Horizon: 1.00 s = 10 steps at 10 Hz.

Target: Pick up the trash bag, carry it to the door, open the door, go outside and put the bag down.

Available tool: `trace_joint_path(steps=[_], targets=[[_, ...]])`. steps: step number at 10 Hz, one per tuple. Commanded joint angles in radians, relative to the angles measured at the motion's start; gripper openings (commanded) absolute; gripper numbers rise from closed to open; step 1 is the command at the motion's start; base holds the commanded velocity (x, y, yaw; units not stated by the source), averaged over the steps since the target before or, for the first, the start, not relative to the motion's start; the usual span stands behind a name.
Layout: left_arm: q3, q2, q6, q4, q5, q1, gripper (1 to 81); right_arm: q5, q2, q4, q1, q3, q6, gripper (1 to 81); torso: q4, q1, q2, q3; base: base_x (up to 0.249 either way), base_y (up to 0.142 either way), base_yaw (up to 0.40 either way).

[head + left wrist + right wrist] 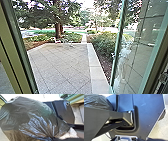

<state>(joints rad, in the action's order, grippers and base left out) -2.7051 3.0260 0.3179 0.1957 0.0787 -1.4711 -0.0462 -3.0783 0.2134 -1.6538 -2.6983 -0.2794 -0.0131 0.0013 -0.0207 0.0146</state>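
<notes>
- Trash bag (28,117) bulges close to the left wrist camera, pleats drawn tight at the left gripper (54,138), which appears closed on its neck.
- Glass door (136,47) stands open onto paving (61,66); likely the going-outside step.
- Next move calls for centred driving, bag clear of the frame (23,55).
- Right gripper: cannot tell its state.

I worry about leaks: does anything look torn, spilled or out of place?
Nothing looks torn or spilled: the trash bag bulges but shows no rip. The one oddity is a pale, crumpled patch beside its gathered neck; I can't identify it.
</notes>
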Motion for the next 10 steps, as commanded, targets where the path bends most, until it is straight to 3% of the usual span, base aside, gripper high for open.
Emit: trace_joint_path(steps=[1,10], targets=[[0.002,0.004,0.009,0.001,0.061,0.057,1.0,0.051,-0.03,0.011,0.033,0.02,0.008,81.1,0.0,0.0,0.0,0.0,0.112,0.0,0.0],[0.002,0.004,0.01,-0.001,0.061,0.056,1.0,0.06,-0.029,0.012,0.038,0.025,0.009,81.1,0.0,-0.001,-0.001,0.0,0.112,0.0,0.0]])
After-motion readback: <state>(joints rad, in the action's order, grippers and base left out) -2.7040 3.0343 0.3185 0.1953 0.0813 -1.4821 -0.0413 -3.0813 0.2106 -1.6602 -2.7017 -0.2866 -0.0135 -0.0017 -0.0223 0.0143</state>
